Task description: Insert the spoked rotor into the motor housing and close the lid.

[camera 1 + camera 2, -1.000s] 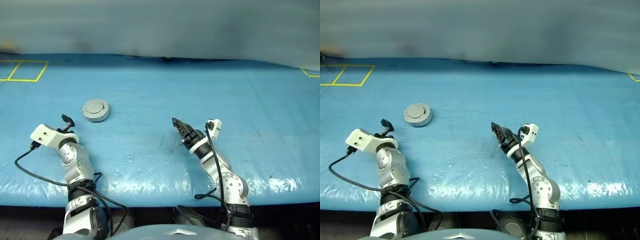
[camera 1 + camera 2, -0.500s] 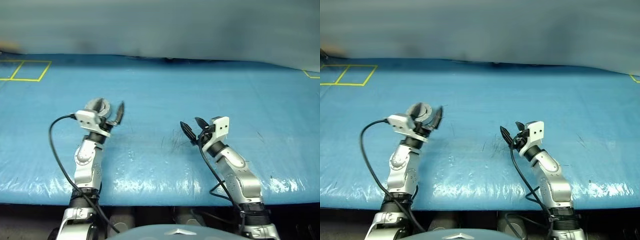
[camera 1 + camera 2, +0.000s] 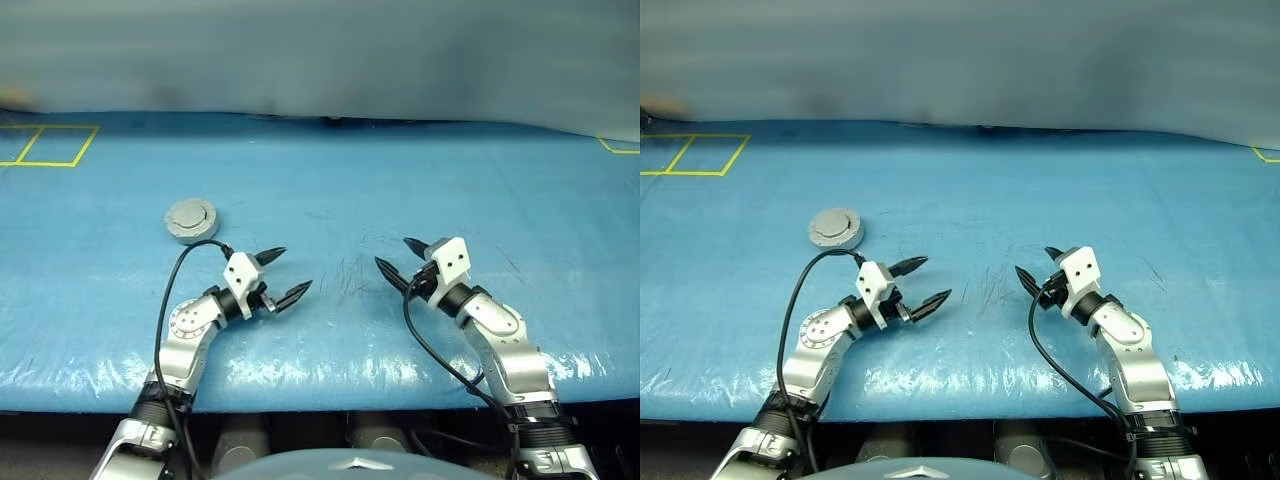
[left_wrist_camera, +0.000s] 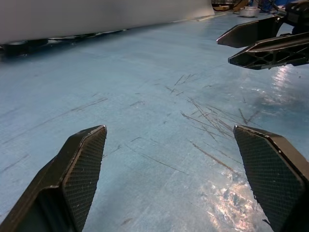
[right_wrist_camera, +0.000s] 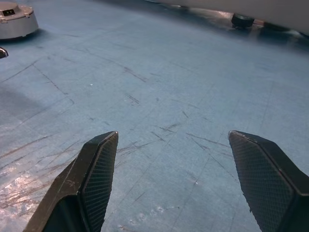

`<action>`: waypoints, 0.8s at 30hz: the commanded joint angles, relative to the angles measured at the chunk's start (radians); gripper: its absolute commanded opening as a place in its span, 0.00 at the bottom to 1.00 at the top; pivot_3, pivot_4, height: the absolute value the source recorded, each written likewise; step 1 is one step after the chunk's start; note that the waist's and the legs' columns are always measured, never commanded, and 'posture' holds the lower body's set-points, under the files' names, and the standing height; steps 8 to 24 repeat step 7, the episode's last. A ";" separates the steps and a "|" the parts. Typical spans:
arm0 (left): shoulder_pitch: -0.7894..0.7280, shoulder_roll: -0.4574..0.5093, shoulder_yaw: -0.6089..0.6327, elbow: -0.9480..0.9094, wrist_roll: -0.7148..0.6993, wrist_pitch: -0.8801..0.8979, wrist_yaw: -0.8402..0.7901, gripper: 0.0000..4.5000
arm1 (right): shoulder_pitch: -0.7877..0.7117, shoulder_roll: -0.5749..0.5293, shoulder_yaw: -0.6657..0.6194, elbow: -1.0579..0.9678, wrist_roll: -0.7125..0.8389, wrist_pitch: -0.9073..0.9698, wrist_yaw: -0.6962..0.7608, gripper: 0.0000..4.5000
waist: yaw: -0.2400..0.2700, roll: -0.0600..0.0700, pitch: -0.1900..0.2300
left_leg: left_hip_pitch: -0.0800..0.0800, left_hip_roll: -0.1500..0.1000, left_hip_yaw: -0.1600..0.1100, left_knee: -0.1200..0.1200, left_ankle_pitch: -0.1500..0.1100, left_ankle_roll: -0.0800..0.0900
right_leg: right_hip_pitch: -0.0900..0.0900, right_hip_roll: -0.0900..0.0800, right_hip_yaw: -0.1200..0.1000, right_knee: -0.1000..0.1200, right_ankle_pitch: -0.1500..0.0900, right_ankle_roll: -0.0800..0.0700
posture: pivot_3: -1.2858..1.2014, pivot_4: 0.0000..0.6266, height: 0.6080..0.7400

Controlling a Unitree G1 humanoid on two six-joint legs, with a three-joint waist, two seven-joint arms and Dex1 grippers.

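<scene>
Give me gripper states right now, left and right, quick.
Left gripper: jaws open, holding nothing, above the blue table.
Right gripper: jaws open, holding nothing.

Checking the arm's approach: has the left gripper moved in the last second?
Yes. The left gripper has swung right, from beside the closed grey motor housing toward the table's middle, now nearer the robot than the housing.
</scene>
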State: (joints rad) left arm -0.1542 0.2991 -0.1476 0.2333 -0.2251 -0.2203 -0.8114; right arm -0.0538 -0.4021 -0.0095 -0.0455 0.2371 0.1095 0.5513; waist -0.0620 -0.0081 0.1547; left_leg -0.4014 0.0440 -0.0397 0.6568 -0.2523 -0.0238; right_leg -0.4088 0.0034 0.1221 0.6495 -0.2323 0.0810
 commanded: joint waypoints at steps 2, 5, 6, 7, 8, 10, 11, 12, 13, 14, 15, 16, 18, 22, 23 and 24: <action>-0.010 -0.006 0.016 -0.012 -0.008 -0.013 -0.004 0.99 | 0.001 -0.003 -0.013 -0.016 -0.004 -0.018 0.009 0.85 | 0.001 0.000 0.000 | 0.000 0.000 0.000 0.000 0.000 0.000 | 0.000 0.000 0.000 0.000 0.000 0.000 | 0.52 0.24 1.00; -0.004 -0.010 0.022 -0.024 -0.024 -0.003 -0.006 0.99 | 0.001 0.005 -0.019 -0.016 -0.002 -0.023 0.004 0.85 | 0.002 0.000 0.000 | 0.000 0.000 0.000 0.000 0.000 0.000 | 0.000 0.000 0.000 0.000 0.000 0.000 | 0.52 0.24 1.00; -0.004 -0.011 0.021 -0.019 -0.025 -0.005 -0.008 0.99 | 0.001 0.009 -0.022 -0.011 -0.001 -0.026 0.001 0.85 | 0.002 0.000 0.000 | 0.000 0.000 0.000 0.000 0.000 0.000 | 0.000 0.000 0.000 0.000 0.000 0.000 | 0.52 0.24 1.00; -0.004 -0.011 0.017 -0.012 -0.020 -0.010 -0.009 0.99 | 0.003 0.014 -0.022 -0.005 -0.002 -0.029 -0.002 0.85 | 0.002 0.000 0.000 | 0.000 0.000 0.000 0.000 0.000 0.000 | 0.000 0.000 0.000 0.000 0.000 0.000 | 0.52 0.24 1.00; -0.004 -0.011 0.017 -0.012 -0.020 -0.010 -0.009 0.99 | 0.003 0.014 -0.022 -0.005 -0.002 -0.029 -0.002 0.85 | 0.002 0.000 0.000 | 0.000 0.000 0.000 0.000 0.000 0.000 | 0.000 0.000 0.000 0.000 0.000 0.000 | 0.52 0.24 1.00; -0.004 -0.011 0.017 -0.012 -0.020 -0.010 -0.009 0.99 | 0.003 0.014 -0.022 -0.005 -0.002 -0.029 -0.002 0.85 | 0.002 0.000 0.000 | 0.000 0.000 0.000 0.000 0.000 0.000 | 0.000 0.000 0.000 0.000 0.000 0.000 | 0.52 0.24 1.00; -0.004 -0.011 0.017 -0.012 -0.020 -0.010 -0.009 0.99 | 0.003 0.014 -0.022 -0.005 -0.002 -0.029 -0.002 0.85 | 0.002 0.000 0.000 | 0.000 0.000 0.000 0.000 0.000 0.000 | 0.000 0.000 0.000 0.000 0.000 0.000 | 0.52 0.24 1.00; -0.004 -0.011 0.017 -0.012 -0.020 -0.010 -0.009 0.99 | 0.003 0.014 -0.022 -0.005 -0.002 -0.029 -0.002 0.85 | 0.002 0.000 0.000 | 0.000 0.000 0.000 0.000 0.000 0.000 | 0.000 0.000 0.000 0.000 0.000 0.000 | 0.52 0.24 1.00; -0.004 -0.011 0.017 -0.012 -0.020 -0.010 -0.009 0.99 | 0.003 0.014 -0.022 -0.005 -0.002 -0.029 -0.002 0.85 | 0.002 0.000 0.000 | 0.000 0.000 0.000 0.000 0.000 0.000 | 0.000 0.000 0.000 0.000 0.000 0.000 | 0.52 0.24 1.00; -0.004 -0.011 0.017 -0.012 -0.020 -0.010 -0.009 0.99 | 0.003 0.014 -0.022 -0.005 -0.002 -0.029 -0.002 0.85 | 0.002 0.000 0.000 | 0.000 0.000 0.000 0.000 0.000 0.000 | 0.000 0.000 0.000 0.000 0.000 0.000 | 0.52 0.24 1.00; -0.004 -0.011 0.017 -0.012 -0.020 -0.010 -0.009 0.99 | 0.003 0.014 -0.022 -0.005 -0.002 -0.029 -0.002 0.85 | 0.002 0.000 0.000 | 0.000 0.000 0.000 0.000 0.000 0.000 | 0.000 0.000 0.000 0.000 0.000 0.000 | 0.52 0.24 1.00; -0.004 -0.011 0.017 -0.012 -0.020 -0.010 -0.009 0.99 | 0.003 0.014 -0.022 -0.005 -0.002 -0.029 -0.002 0.85 | 0.002 0.000 0.000 | 0.000 0.000 0.000 0.000 0.000 0.000 | 0.000 0.000 0.000 0.000 0.000 0.000 | 0.52 0.24 1.00; -0.004 -0.011 0.017 -0.012 -0.020 -0.010 -0.009 0.99 | 0.003 0.014 -0.022 -0.005 -0.002 -0.029 -0.002 0.85 | 0.002 0.000 0.000 | 0.000 0.000 0.000 0.000 0.000 0.000 | 0.000 0.000 0.000 0.000 0.000 0.000 | 0.52 0.24 1.00; -0.004 -0.011 0.017 -0.012 -0.020 -0.010 -0.009 0.99 | 0.003 0.014 -0.022 -0.005 -0.002 -0.029 -0.002 0.85 | 0.002 0.000 0.000 | 0.000 0.000 0.000 0.000 0.000 0.000 | 0.000 0.000 0.000 0.000 0.000 0.000 | 0.52 0.24 1.00; -0.004 -0.011 0.017 -0.012 -0.020 -0.010 -0.009 0.99 | 0.003 0.014 -0.022 -0.005 -0.002 -0.029 -0.002 0.85 | 0.002 0.000 0.000 | 0.000 0.000 0.000 0.000 0.000 0.000 | 0.000 0.000 0.000 0.000 0.000 0.000 | 0.52 0.24 1.00; -0.004 -0.011 0.017 -0.012 -0.020 -0.010 -0.009 0.99 | 0.003 0.014 -0.022 -0.005 -0.002 -0.029 -0.002 0.85 | 0.002 0.000 0.000 | 0.000 0.000 0.000 0.000 0.000 0.000 | 0.000 0.000 0.000 0.000 0.000 0.000 | 0.52 0.24 1.00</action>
